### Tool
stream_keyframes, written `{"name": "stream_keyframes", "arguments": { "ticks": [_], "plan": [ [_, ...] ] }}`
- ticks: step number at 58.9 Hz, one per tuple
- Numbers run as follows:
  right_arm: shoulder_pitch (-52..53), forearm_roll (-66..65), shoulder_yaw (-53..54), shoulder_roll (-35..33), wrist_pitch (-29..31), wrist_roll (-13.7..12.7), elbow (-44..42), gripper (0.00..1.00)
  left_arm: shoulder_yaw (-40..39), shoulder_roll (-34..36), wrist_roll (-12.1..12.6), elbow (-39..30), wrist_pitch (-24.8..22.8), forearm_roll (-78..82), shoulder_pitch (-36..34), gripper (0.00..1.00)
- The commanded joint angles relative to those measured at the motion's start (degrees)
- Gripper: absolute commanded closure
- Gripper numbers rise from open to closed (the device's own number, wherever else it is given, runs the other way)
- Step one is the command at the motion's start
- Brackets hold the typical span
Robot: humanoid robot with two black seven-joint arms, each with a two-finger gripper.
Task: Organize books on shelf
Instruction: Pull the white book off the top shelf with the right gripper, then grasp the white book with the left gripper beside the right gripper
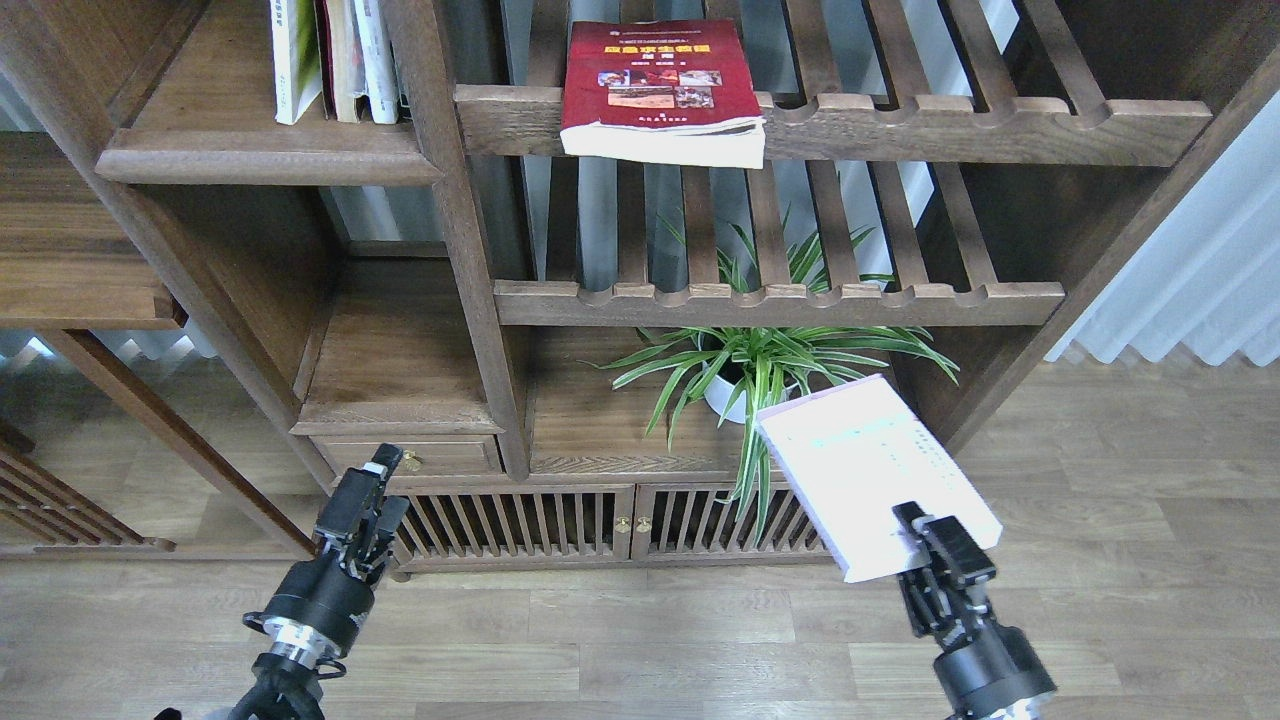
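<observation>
The right gripper (925, 535) is clamping the near edge of the pale lavender-white book (870, 470), holding it tilted in open air at about four o'clock in the head view, just in front of the spider plant (760, 365) in its white pot (725, 395). The book's cover is carrying faint lines of print, too washed out to read. Bare wooden floor (1130, 500) is lying open to its right and below.

The left gripper (378, 485) is hanging empty at seven o'clock, before the low cabinet (520, 525); how far its fingers are parted I cannot tell.

At twelve o'clock the dark red book (655, 85) is lying flat on the upper slatted rack (960, 125), its page edge overhanging the scalloped front rail. Its yellow title and small photos are showing, though the characters are too small to read.

At eleven o'clock the solid shelf (270, 160) is carrying several upright books (335, 60) crowded against its right post, leaving bare board to their left.
</observation>
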Motion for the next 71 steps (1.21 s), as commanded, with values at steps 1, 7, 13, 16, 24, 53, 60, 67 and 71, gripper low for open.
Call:
{"name": "stream_keyframes", "arguments": {
  "ticks": [1, 7, 13, 16, 24, 53, 60, 67, 71],
  "plan": [
    [2.2, -0.4, -2.1, 1.0, 0.0, -0.1, -1.2, 0.96, 7.3, 3.1, 0.0, -3.7, 0.0, -2.2, -0.3, 0.00],
    [2.6, -0.4, -5.7, 1.1, 0.0, -0.3, -1.3, 0.96, 12.6, 4.9, 0.0, -4.4, 0.0, -3.3, -2.1, 0.01],
    [2.6, -1.4, -9.2, 1.2, 0.0, -2.0, -1.4, 0.96, 16.7, 4.5, 0.0, -5.3, 0.0, -3.7, -4.0, 0.01],
    [2.6, -1.9, -9.5, 1.3, 0.0, -2.2, -1.4, 0.96, 17.8, 4.3, 0.0, -6.2, 0.0, -3.6, -4.5, 0.01],
    [2.6, -2.0, -10.3, 1.2, 0.0, -2.4, -1.3, 0.96, 18.1, 4.3, -0.1, -6.2, 0.0, -3.7, -5.6, 0.01],
    [2.3, -7.0, -14.6, 5.4, 0.0, -2.8, -1.1, 0.96, 21.9, 4.2, 0.0, -3.3, 0.0, -3.6, -6.1, 0.02],
    [1.8, -8.6, -15.9, 6.9, 0.0, -2.8, -1.1, 0.96, 22.9, 4.1, 0.0, -2.8, 0.0, -3.5, -6.0, 0.11],
    [1.1, -10.6, -16.8, 7.2, 0.0, -2.9, -1.1, 0.96, 23.6, 4.0, 0.2, -2.6, 0.0, -3.5, -6.4, 0.27],
    [0.4, -11.1, -17.0, 7.1, 0.0, -2.9, -1.1, 0.96, 25.3, 4.2, 0.3, -2.6, 0.0, -3.5, -6.4, 0.47]
  ]
}}
